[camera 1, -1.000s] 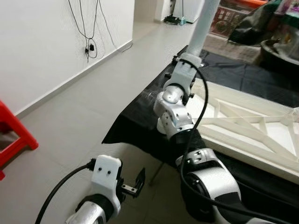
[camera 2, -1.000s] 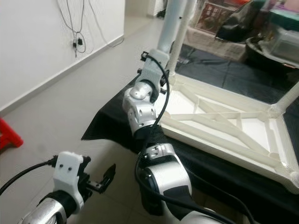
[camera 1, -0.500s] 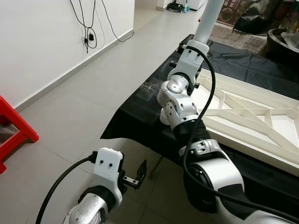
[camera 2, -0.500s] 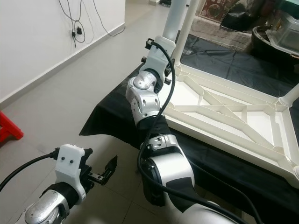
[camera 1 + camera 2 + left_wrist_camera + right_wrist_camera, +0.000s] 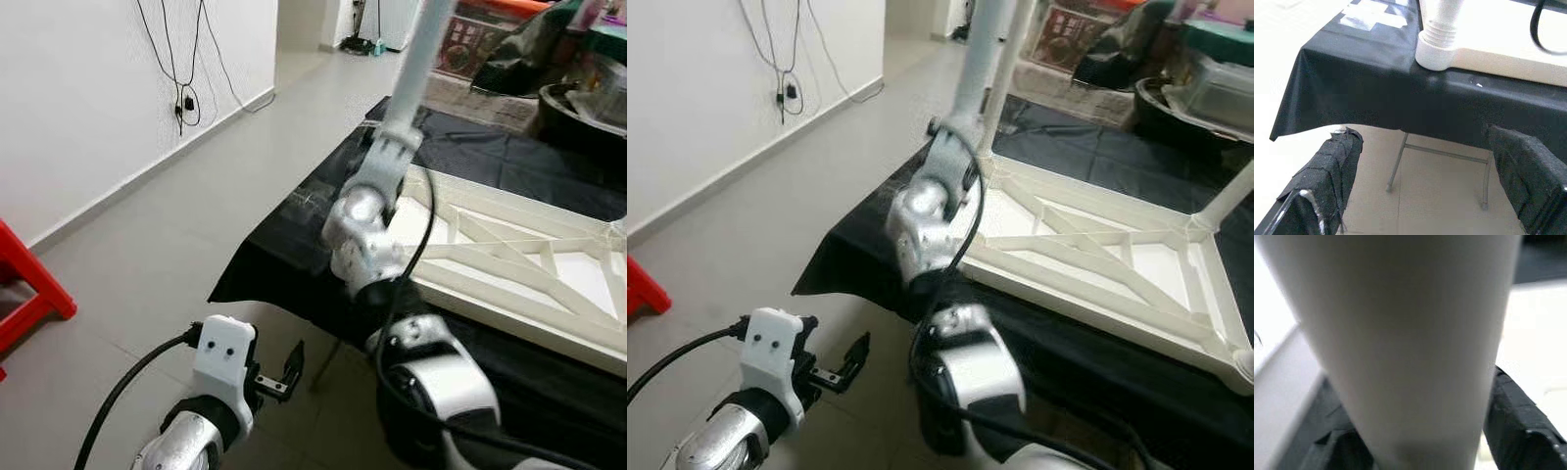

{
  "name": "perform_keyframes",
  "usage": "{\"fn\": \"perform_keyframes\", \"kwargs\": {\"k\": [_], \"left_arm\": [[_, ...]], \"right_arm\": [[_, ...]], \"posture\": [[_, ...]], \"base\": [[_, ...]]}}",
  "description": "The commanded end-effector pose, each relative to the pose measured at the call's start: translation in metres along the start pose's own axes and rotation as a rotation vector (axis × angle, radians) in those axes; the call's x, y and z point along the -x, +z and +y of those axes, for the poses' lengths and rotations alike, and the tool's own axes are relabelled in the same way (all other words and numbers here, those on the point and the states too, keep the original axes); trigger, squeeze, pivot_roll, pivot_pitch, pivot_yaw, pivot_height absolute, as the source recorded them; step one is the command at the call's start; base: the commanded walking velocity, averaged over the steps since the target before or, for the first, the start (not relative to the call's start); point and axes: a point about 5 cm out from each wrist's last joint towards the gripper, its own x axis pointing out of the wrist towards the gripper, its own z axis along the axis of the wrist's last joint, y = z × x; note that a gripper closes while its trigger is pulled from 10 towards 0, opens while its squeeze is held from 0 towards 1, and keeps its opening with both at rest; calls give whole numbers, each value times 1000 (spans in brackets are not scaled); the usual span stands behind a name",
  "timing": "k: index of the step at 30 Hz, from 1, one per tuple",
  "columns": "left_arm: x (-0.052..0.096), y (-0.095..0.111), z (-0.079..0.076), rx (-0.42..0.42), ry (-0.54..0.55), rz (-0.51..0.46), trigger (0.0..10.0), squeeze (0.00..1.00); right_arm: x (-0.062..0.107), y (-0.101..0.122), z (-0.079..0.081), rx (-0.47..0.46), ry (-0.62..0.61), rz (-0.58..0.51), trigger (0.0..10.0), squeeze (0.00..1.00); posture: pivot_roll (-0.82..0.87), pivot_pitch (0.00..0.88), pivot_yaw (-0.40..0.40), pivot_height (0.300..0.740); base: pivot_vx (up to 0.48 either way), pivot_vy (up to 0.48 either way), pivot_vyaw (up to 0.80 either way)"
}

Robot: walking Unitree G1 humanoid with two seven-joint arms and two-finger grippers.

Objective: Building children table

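Right eye view: upside-down white tabletop [image 5: 1097, 264] lying ribbed side up on a table draped in black cloth [image 5: 862, 255]. One white leg [image 5: 980, 59] standing at the near left corner, seated in its threaded socket as seen close up from the left wrist [image 5: 1437, 36]. Another leg [image 5: 1229, 196] rising at the far right corner. Nearest right corner socket [image 5: 1246, 364] seemingly bare; fourth corner has a leg too.

Right tool [image 5: 392, 147] reaching up along the near-corner leg; from its own wrist, black fingers [image 5: 1513, 416] flanking the white leg [image 5: 1400, 342] closely, apparently closed around it. Probably screwing or steadying that leg.

Left tool [image 5: 279, 377] hanging low beside the table edge over the floor, fingers [image 5: 1327, 186] spread wide, holding nothing.

By judgement, roughly halfway: three legs up, one yet to fit, then tightening and turning the whole thing upright.
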Motion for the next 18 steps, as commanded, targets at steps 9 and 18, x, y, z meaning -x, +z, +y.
{"fn": "perform_keyframes", "kwargs": {"k": [9,18], "left_arm": [[1,-4,0,1,2,17,10000,0],[1,-5,1,-3,5,17,10000,0]], "right_arm": [[1,4,4,-29,29,-9,10000,1000],[4,4,2,-36,57,-23,10000,0]], "posture": [[72,100,-93,740],[72,99,-89,740]], "base": [[0,0,0],[0,0,0]]}}
